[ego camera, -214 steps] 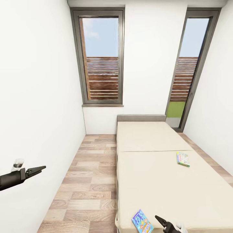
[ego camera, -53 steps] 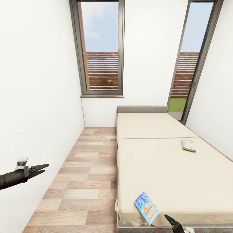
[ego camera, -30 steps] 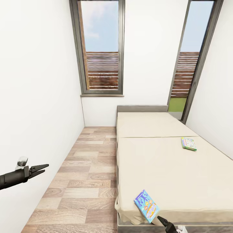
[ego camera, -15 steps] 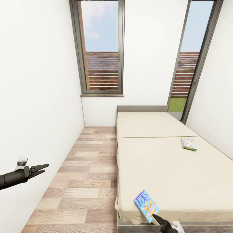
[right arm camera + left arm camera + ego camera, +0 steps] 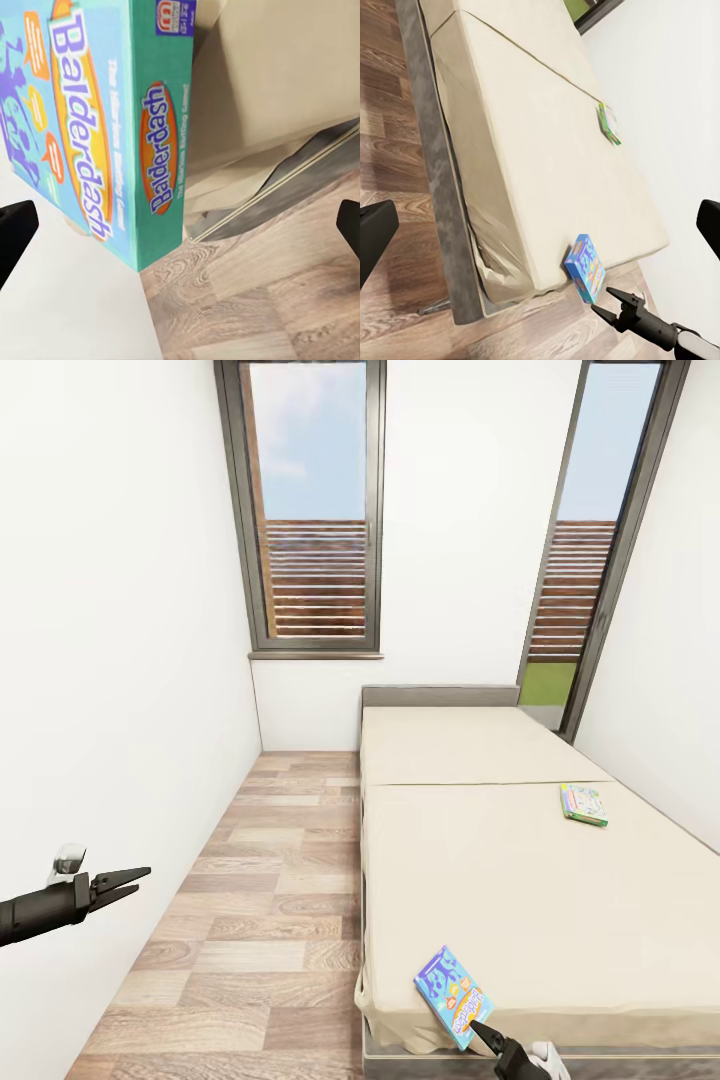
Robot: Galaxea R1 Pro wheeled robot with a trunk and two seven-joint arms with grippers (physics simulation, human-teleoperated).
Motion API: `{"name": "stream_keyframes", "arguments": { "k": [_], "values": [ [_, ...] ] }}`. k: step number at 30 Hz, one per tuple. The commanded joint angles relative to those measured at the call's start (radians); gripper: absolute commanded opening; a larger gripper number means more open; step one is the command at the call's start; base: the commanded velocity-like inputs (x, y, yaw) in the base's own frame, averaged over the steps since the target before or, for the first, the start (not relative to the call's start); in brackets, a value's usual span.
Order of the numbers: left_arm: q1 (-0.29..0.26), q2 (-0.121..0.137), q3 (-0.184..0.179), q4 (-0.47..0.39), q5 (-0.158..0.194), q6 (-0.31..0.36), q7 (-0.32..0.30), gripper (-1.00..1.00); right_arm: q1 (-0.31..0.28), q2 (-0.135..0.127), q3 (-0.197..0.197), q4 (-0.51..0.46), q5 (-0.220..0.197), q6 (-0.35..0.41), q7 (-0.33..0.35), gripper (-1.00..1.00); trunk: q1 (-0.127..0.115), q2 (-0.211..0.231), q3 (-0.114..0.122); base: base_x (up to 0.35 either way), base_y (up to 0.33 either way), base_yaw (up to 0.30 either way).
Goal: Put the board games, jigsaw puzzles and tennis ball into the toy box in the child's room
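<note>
Two board games lie on the beige bed (image 5: pixel 520 890). The blue Balderdash box (image 5: pixel 452 997) overhangs the mattress's near edge, tilted. A pale green-edged box (image 5: pixel 585 804) rests flat near the bed's right side. My right gripper (image 5: pixel 481 1032) is open just below the blue box's (image 5: pixel 97 127) near corner, and that box's end stands close between its fingers (image 5: pixel 15 229). My left gripper (image 5: pixel 135 877) hangs open over the floor by the left wall, far from both games. From the left wrist I see the blue box (image 5: pixel 584 268), the green-edged box (image 5: pixel 610 124) and the right gripper (image 5: pixel 601 299).
A strip of wood floor (image 5: pixel 270 900) runs between the white left wall (image 5: pixel 110 710) and the bed. A grey headboard (image 5: pixel 440 695) stands at the far end to the right of a tall window (image 5: pixel 315 520). A glass door (image 5: pixel 580 600) stands at the far right.
My right gripper has moved up and left to the blue box's near corner. The left arm is still. Over the longer span the camera shifted, so the bed sits differently in the picture.
</note>
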Motion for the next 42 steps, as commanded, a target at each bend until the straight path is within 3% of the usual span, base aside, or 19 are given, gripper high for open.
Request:
{"name": "stream_keyframes", "arguments": {
  "k": [1,18,42],
  "values": [
    [-0.001,0.0,0.002,-0.001,-0.011,0.01,-0.009,1.0,-0.001,0.0,-0.004,0.0,-0.006,0.008,0.002,1.0,0.0,0.0,-0.001,0.0,0.0,0.0],
    [-0.001,-0.001,0.002,-0.001,-0.011,0.01,-0.009,1.0,-0.002,0.0,-0.004,-0.007,-0.006,0.007,0.049,1.0,0.0,0.0,-0.001,0.0,0.0,0.0],
    [-0.001,-0.001,0.002,-0.001,-0.011,0.01,-0.009,1.0,-0.002,0.002,-0.002,-0.008,-0.006,0.007,0.059,1.0,0.0,0.0,-0.001,0.0,0.0,0.0]
  ]
}}
